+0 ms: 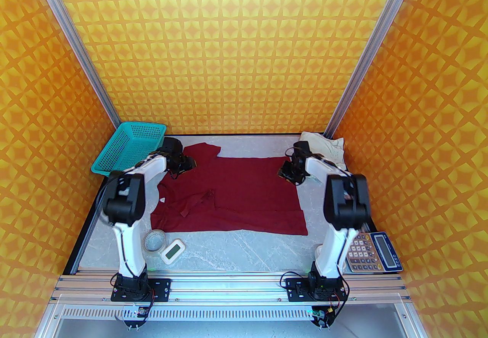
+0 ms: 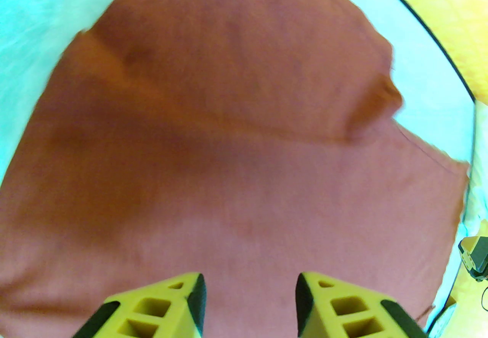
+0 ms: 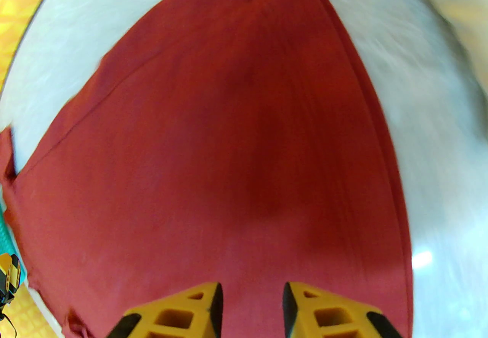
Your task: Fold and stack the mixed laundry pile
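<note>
Left claw [image 2: 249, 290] and right claw [image 3: 252, 298] hover parted, empty, over red T-shirt [image 1: 248, 187].

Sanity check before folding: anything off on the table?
Shirt lies spread, but its near-left part is rumpled. Cream piece sits bunched in the far-right corner. Tape roll, white gadget and calculator clutter the near edge, none of it laundry.
</note>
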Controlling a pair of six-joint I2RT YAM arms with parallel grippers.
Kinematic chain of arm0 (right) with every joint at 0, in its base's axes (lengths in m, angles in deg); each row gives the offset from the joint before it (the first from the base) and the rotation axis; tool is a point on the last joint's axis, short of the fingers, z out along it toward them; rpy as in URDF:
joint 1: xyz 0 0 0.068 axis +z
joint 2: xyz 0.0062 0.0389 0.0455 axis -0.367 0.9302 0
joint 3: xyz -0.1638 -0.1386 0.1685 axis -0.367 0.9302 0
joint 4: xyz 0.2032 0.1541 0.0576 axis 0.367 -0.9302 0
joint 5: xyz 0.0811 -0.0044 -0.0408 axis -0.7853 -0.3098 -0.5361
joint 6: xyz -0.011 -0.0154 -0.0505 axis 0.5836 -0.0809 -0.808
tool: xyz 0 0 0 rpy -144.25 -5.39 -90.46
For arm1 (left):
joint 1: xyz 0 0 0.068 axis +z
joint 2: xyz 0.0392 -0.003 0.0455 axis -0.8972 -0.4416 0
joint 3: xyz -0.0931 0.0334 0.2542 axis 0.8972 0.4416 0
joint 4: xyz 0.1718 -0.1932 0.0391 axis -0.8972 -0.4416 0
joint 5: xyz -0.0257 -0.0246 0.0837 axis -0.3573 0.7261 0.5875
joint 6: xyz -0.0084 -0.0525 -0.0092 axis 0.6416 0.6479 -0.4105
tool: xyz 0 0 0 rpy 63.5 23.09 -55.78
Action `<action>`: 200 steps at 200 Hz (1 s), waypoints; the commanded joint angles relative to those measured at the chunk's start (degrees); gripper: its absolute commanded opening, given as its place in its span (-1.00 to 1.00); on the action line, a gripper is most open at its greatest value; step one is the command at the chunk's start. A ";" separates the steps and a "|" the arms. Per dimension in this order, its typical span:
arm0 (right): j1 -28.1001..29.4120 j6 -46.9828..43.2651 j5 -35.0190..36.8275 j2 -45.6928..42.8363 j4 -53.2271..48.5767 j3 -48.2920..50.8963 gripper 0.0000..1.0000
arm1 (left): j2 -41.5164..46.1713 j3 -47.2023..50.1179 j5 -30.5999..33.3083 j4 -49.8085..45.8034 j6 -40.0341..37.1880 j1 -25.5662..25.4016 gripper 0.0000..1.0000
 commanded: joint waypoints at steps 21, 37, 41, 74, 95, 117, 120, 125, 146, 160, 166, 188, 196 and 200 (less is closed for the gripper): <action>-0.68 -1.14 2.09 8.79 -3.26 -10.23 -0.36 | -6.69 -6.50 -1.20 -1.35 -0.50 0.43 -0.13; -1.04 -1.35 1.94 10.33 -4.89 -12.98 -0.36 | -7.10 -7.11 -1.22 -1.47 -0.67 0.71 -0.12; -1.05 -1.46 1.76 10.32 -5.10 -13.31 -0.36 | -6.98 -7.36 -1.20 -1.85 -0.97 0.72 -0.11; -1.06 -3.14 2.01 6.18 -4.02 -14.03 -0.33 | -3.23 -9.20 -0.41 -1.93 -4.73 0.73 -0.02; -1.05 -5.39 4.33 5.70 -3.96 -16.50 -0.27 | -4.89 -14.98 2.09 -3.86 -7.30 0.72 0.04; -1.06 -8.06 7.21 8.60 -6.16 -21.91 -0.22 | -10.09 -24.18 5.78 -8.75 -10.26 0.73 0.06; -1.08 -8.57 7.47 9.17 -6.56 -22.66 -0.22 | -10.79 -25.25 6.17 -9.18 -10.54 0.74 0.05; -1.10 -9.32 7.80 10.07 -6.89 -23.90 -0.22 | -11.87 -26.87 6.66 -9.69 -10.97 0.81 0.05; -1.13 -11.64 10.45 13.83 -8.30 -28.53 -0.20 | -15.42 -32.87 7.86 -11.07 -13.20 1.07 0.11; -1.35 -12.29 11.75 16.87 -10.24 -32.77 -0.19 | -17.94 -37.01 8.24 -12.28 -14.58 1.39 0.15; -1.47 -12.46 11.75 18.36 -10.97 -34.73 -0.19 | -19.08 -39.03 8.26 -13.00 -15.29 1.57 0.18; -1.74 -12.61 11.95 23.39 -13.91 -41.63 -0.18 | -22.99 -45.11 9.07 -15.32 -17.33 2.29 0.23; -1.83 -12.48 11.46 25.01 -14.96 -43.75 -0.18 | -24.19 -46.81 9.08 -15.75 -17.75 2.57 0.25; -1.84 -12.44 11.08 25.82 -15.43 -43.91 -0.18 | -24.66 -47.45 9.18 -16.00 -17.83 2.64 0.27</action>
